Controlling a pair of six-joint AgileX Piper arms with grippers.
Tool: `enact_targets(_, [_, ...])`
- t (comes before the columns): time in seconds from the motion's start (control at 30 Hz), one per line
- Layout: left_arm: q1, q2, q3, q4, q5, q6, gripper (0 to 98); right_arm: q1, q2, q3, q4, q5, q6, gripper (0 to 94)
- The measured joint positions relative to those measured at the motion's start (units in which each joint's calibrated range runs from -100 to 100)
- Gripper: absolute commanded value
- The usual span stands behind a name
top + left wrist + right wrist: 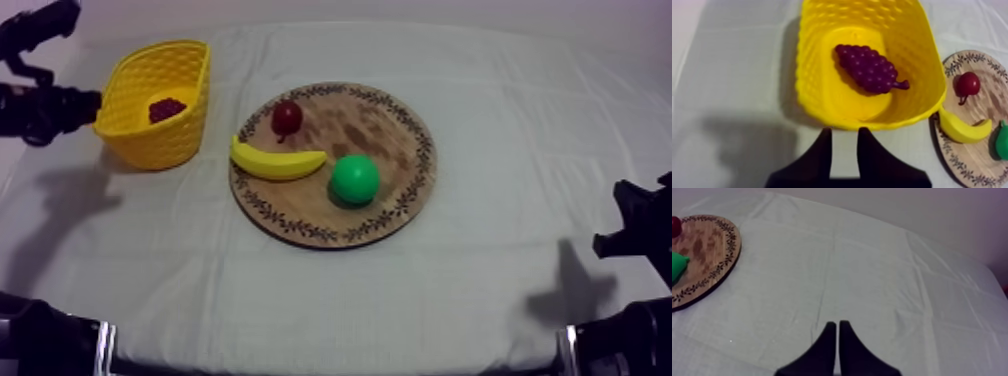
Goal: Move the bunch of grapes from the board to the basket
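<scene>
The bunch of grapes (869, 68) is lying on its side on the floor of the yellow basket (817, 75). It is showing as a dark purple cluster of small round beads, tapering to a short stem that is pointing toward the wooden board (978, 107). The basket is sitting near the far left corner of the table (480, 280), close beside the board's left rim but apart from it. The table is carrying one basket, one bunch of grapes, one board, one banana (277, 161), one pear (355, 180) and one small red fruit (287, 117). The banana is lying along the board's left edge, on the side nearest the basket. The green pear is sitting just beside the banana's right tip, and the small red fruit is resting by the board's far rim. The basket's walls are standing around the grapes on every side, with its top open. The left gripper (845, 131) is hovering at the basket's outer rim, its fingers (817, 162) spread apart with bare cloth (872, 278) between them. The right gripper (838, 323) is hanging over the cloth toward the table's right edge, well apart from the board, its fingers (827, 353) pressed together in a narrow wedge.
</scene>
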Motion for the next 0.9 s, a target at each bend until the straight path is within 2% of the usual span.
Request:
enact_targets(0.13, [-0.7, -8.3, 7.1, 0.49, -1.0, -2.0, 3.0, 0.0, 0.0, 0.0, 0.0, 0.0, 0.0, 0.5])
enact_targets(0.27, [-0.6, -16.0, 12.9, 0.79, -2.0, -4.5, 0.7, 0.0, 0.0, 0.0, 0.0, 0.0, 0.0, 0.5])
enact_targets(0.43, [-0.6, -26.6, 20.6, 1.73, -3.5, -5.2, 0.1, 0.0, 0.0, 0.0, 0.0, 0.0, 0.0, 0.5])
enact_targets(0.57, [-0.3, -34.8, 27.2, 1.96, -4.8, -4.9, 0.0, 0.0, 0.0, 0.0, 0.0, 0.0, 0.0, 0.5])
enact_targets(0.7, [0.2, -43.1, 31.2, 1.63, -2.0, -4.6, 0.0, 0.0, 0.0, 0.0, 0.0, 0.0, 0.0, 0.5])
enact_targets(0.9, [0.4, -55.5, 33.4, 0.02, 2.6, -3.0, 0.0, 0.0, 0.0, 0.0, 0.0, 0.0, 0.0, 0.5])
